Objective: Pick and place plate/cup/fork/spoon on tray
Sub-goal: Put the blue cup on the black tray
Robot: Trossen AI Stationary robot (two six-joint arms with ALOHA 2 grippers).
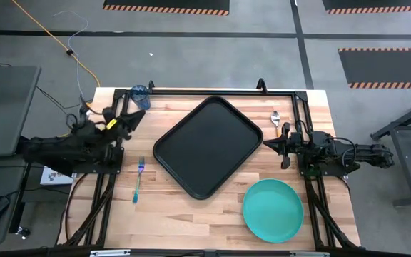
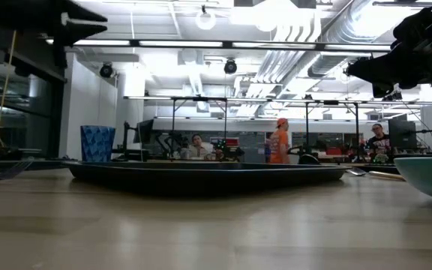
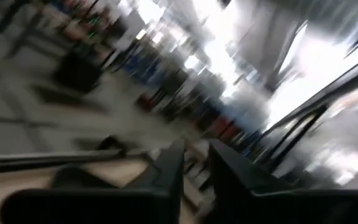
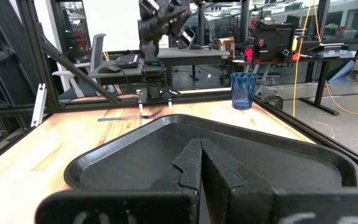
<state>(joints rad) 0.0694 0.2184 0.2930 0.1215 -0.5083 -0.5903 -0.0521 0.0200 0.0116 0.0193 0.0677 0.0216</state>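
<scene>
The black tray (image 1: 205, 146) lies turned at an angle in the middle of the table; it also shows in the right wrist view (image 4: 166, 149). The turquoise plate (image 1: 272, 209) lies at the near right. The dark-blue cup (image 1: 140, 96) stands upright at the far left corner. The blue fork (image 1: 138, 178) lies flat to the left of the tray. The orange-handled spoon (image 1: 275, 118) lies by the tray's far right. My left gripper (image 1: 130, 108) is raised near the cup, open and empty. My right gripper (image 1: 268, 145) is shut and empty at the tray's right corner.
A black metal frame (image 1: 205, 91) runs along the table's far edge and down both sides. Bare wood lies between the fork and the near edge (image 1: 184, 221). People sit and stand in the room beyond the table (image 2: 280, 146).
</scene>
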